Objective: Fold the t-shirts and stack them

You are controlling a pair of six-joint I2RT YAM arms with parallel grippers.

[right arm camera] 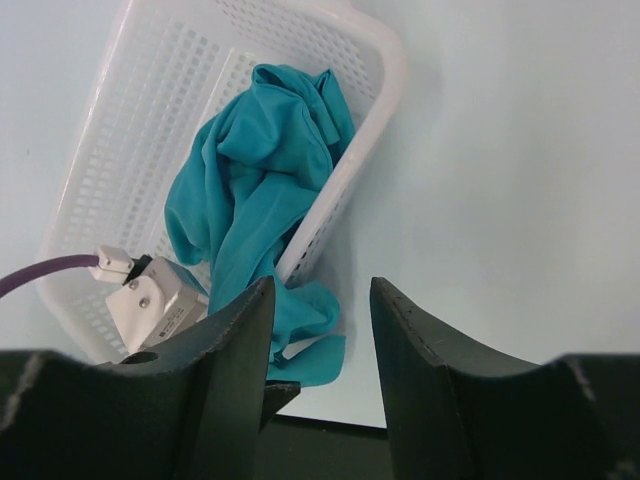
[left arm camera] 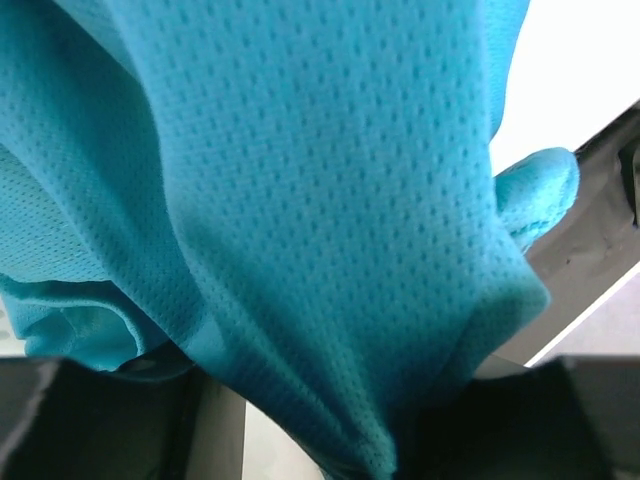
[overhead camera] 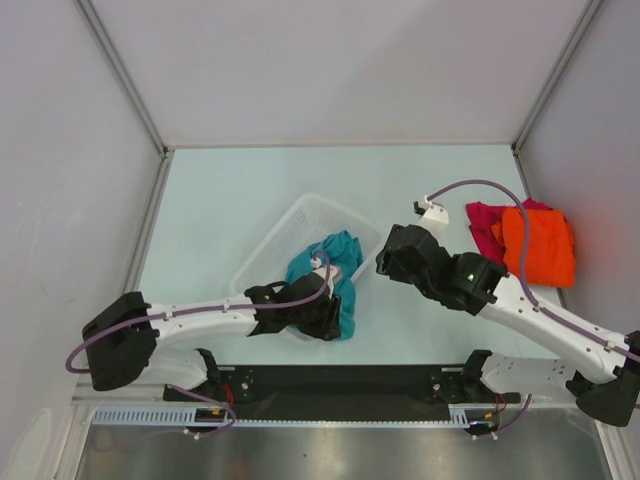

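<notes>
The left claw (overhead camera: 328,312) is closed on a gathered fold of the teal-blue mesh-knit t-shirt (overhead camera: 345,290). This shirt spills out of the white plastic mesh basket (overhead camera: 300,230), over its near right rim and onto the pale green counter (overhead camera: 230,200). The right claw (right arm camera: 322,300) hovers just right of the basket, its fingers partly open with nothing between them. The bright orange t-shirt (overhead camera: 540,245) lies over the magenta-red t-shirt (overhead camera: 483,222) by the counter's right edge. Open counter lies between the basket and that pair.
</notes>
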